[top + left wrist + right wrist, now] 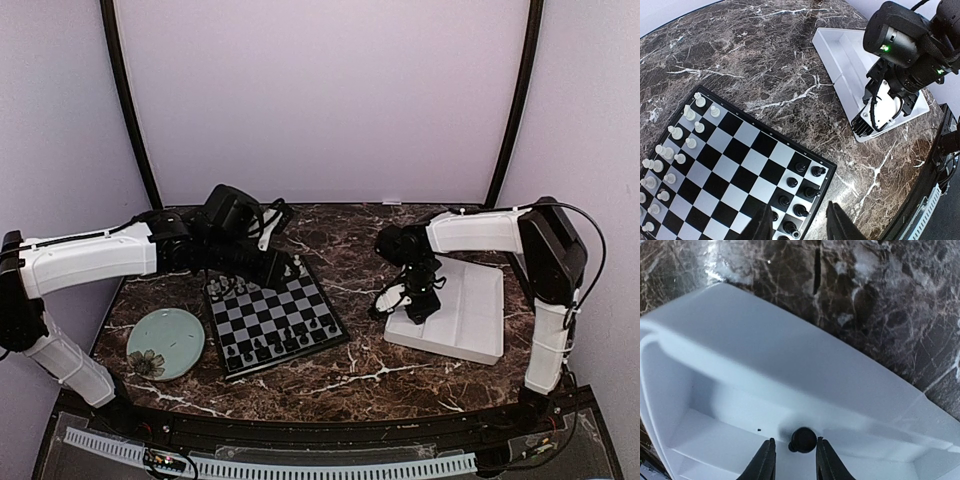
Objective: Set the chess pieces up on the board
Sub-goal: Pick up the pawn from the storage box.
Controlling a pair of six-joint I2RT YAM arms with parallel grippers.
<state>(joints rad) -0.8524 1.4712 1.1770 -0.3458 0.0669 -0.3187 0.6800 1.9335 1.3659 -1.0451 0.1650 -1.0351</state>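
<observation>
The top camera is looking down from high behind the near edge across the whole table, the left wrist camera is sharing its board and white tray from nearer, and the right wrist camera is peering, rather blurrily, closest into what seems that tray.

Black piece, kind indiscernible
</observation>
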